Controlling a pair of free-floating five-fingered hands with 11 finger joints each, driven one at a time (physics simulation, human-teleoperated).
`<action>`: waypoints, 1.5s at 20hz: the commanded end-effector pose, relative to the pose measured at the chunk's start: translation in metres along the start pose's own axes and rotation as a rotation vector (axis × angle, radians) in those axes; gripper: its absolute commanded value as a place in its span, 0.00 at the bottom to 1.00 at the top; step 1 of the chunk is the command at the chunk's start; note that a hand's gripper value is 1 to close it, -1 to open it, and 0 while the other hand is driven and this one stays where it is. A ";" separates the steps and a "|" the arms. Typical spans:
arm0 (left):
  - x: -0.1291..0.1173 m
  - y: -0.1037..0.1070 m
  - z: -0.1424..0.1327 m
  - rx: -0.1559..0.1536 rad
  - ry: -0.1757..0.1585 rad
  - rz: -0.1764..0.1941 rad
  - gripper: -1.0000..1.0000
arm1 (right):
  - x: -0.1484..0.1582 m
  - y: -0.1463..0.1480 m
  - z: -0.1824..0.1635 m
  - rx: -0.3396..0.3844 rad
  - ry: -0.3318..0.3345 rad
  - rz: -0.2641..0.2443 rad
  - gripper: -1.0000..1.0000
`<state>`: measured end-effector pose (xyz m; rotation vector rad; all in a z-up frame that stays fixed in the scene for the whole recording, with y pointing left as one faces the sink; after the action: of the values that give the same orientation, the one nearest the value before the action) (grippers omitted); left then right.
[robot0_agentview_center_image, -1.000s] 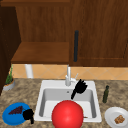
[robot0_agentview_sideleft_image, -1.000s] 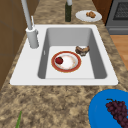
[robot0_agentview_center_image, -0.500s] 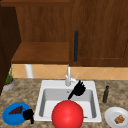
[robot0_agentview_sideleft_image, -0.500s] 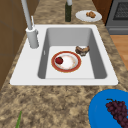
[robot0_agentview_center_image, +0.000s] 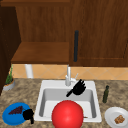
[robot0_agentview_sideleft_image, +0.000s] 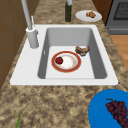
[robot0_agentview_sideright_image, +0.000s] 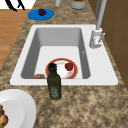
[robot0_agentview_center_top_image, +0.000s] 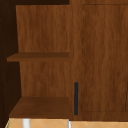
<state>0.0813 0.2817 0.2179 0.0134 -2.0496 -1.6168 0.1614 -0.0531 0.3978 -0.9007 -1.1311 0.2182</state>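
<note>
My right hand hangs open over the back of the white sink, fingers spread, just right of the faucet. It holds nothing. My left hand floats at the counter's front left, beside the blue plate of dark grapes. Its fingers look relaxed and hold nothing. On the sink floor lies a red-rimmed plate with a small red fruit on it, and a brown food piece lies next to it. A large red round shape covers the sink's front edge in the front view.
A dark green bottle stands on the granite counter right of the sink, near a white plate with bread. A potted plant sits at far left. Above are a wooden shelf and a cabinet door with a dark handle.
</note>
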 end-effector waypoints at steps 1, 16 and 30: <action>0.000 0.000 0.000 0.000 0.000 0.000 0.50 | 0.004 -0.001 0.002 -0.050 0.037 -0.139 0.00; 0.000 0.000 0.000 0.000 0.000 0.000 0.50 | 0.025 -0.020 0.014 -0.167 0.140 -0.342 0.00; 0.000 0.000 0.000 0.000 0.000 0.000 0.50 | 0.056 -0.053 0.025 -0.281 0.252 -0.478 0.00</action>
<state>0.0813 0.2817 0.2179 0.0134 -2.0496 -1.6168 0.1510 -0.0437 0.4686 -0.8771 -1.1166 -0.3232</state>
